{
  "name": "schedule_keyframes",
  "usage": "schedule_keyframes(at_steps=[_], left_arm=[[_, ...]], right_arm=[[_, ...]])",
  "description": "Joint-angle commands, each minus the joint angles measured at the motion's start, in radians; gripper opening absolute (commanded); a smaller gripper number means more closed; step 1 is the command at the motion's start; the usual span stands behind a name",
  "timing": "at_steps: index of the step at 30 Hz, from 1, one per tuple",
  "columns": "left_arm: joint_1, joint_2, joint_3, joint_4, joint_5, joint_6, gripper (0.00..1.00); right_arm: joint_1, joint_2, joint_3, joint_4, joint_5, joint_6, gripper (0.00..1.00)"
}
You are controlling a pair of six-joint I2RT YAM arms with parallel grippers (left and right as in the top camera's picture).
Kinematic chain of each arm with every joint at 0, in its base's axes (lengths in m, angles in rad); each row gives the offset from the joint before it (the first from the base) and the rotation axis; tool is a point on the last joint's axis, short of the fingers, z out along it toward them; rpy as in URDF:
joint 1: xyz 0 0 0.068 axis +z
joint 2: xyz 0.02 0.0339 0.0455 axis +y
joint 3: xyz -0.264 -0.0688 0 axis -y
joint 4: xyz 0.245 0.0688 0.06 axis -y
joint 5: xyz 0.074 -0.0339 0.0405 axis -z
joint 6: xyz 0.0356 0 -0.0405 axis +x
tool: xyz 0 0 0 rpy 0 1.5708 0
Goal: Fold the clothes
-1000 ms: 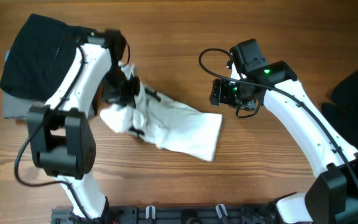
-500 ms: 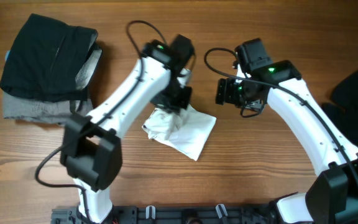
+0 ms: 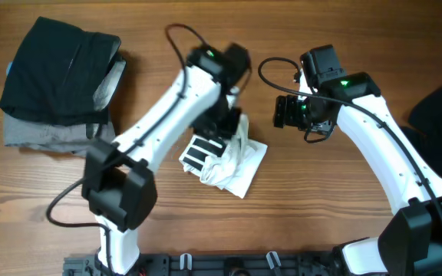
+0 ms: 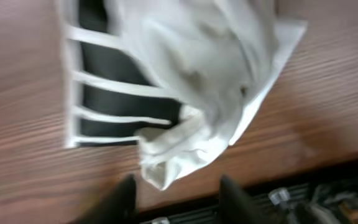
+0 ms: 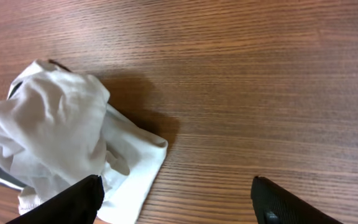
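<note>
The wooden table (image 3: 21, 176) carries all items. The left arm (image 3: 167, 115) reaches from the near edge to the table centre. The right arm (image 3: 390, 153) extends from the near right.

A folded black garment (image 3: 52, 69) lies on a grey garment (image 3: 37, 134) at the far left. The white T-shirt (image 3: 232, 157) lies crumpled at the centre, with its black-striped print (image 3: 200, 149) exposed on the left. Another black garment (image 3: 440, 111) lies at the right edge.

The left gripper (image 4: 176, 199) hangs just above the shirt, fingers apart and holding nothing. The right gripper (image 5: 176, 186) hovers right of the shirt, fingers wide and empty.
</note>
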Motion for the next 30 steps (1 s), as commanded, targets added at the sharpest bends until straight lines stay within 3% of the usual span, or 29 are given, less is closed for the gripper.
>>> schedule_keyframes(at_steps=[1,3,5,6,9,14,17,21,26,30], left_arm=[[0.097,-0.048,0.071,-0.002,-0.110,-0.011,0.07],[0.149,-0.048,0.070,0.006,-0.146,-0.011,0.04],[0.203,-0.046,0.069,0.025,-0.151,-0.010,0.04],[0.230,-0.046,0.069,0.037,-0.150,-0.011,0.04],[0.307,-0.047,0.069,0.062,-0.113,-0.011,0.04],[0.428,-0.047,0.069,0.074,0.006,-0.010,0.04],[0.456,-0.047,0.069,0.073,0.060,-0.010,0.04],[0.454,-0.047,0.069,0.061,0.069,0.036,0.04],[0.413,-0.046,0.067,0.068,0.072,0.046,0.06],[0.382,-0.047,0.067,0.067,0.072,0.046,0.08]], right_arm=[[0.000,-0.008,0.008,0.050,-0.193,-0.152,0.73],[0.014,-0.008,0.008,0.118,-0.437,-0.290,0.62],[0.050,-0.008,0.008,0.195,-0.549,-0.290,0.48],[0.078,-0.008,0.008,0.233,-0.552,-0.262,0.38],[0.185,0.010,0.008,0.320,-0.486,-0.204,0.24],[0.365,0.134,0.008,0.360,-0.114,0.033,0.22],[0.382,0.214,0.008,0.291,-0.031,0.121,0.27],[0.336,0.257,0.008,0.006,0.133,0.256,0.10],[0.238,0.140,0.008,-0.244,0.324,0.245,0.13],[0.207,0.016,0.008,-0.182,0.184,0.043,0.26]])
